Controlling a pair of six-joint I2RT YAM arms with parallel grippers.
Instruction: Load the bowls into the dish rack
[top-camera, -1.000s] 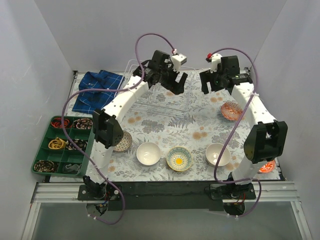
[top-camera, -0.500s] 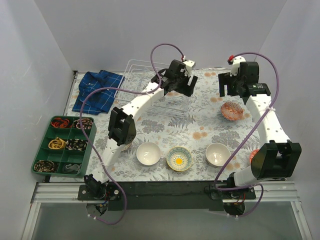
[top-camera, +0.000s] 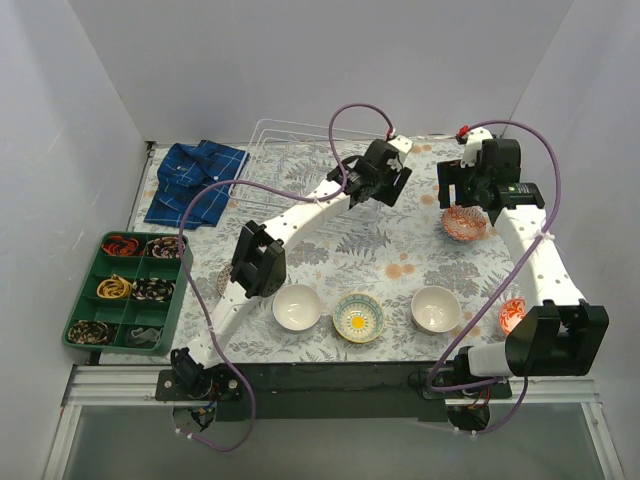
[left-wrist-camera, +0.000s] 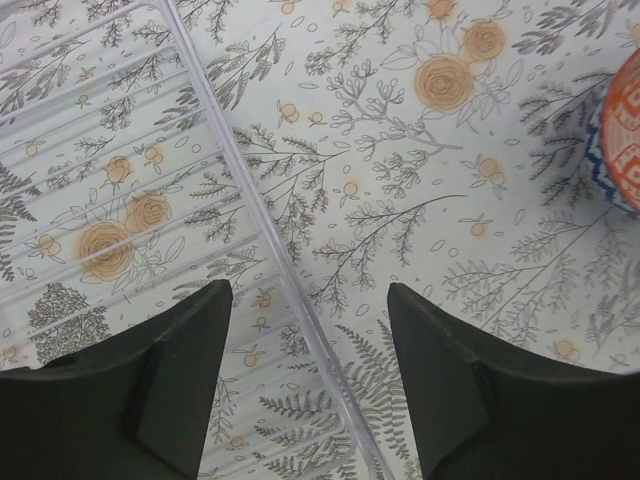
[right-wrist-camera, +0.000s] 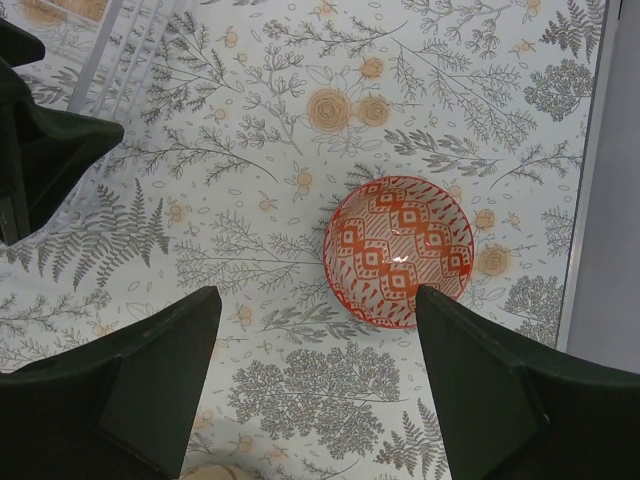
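Note:
The white wire dish rack (top-camera: 285, 150) stands at the back of the table and holds no bowls that I can see. My left gripper (top-camera: 385, 185) is open and empty above its right rim (left-wrist-camera: 240, 190). My right gripper (top-camera: 470, 195) is open and empty, well above the red patterned bowl (top-camera: 463, 223), which lies between and ahead of its fingers (right-wrist-camera: 400, 250). That bowl's edge also shows in the left wrist view (left-wrist-camera: 625, 130). A white bowl (top-camera: 297, 306), a yellow-centred bowl (top-camera: 358, 317) and another white bowl (top-camera: 435, 309) sit in a row near the front.
An orange bowl (top-camera: 511, 314) lies at the right edge beside the right arm. Another bowl (top-camera: 225, 283) is mostly hidden under the left arm. A green compartment tray (top-camera: 125, 290) and a blue cloth (top-camera: 195, 180) are at the left.
The left gripper has moved right, from over the rack to its right rim. The right gripper has moved right and nearer, to above the red bowl.

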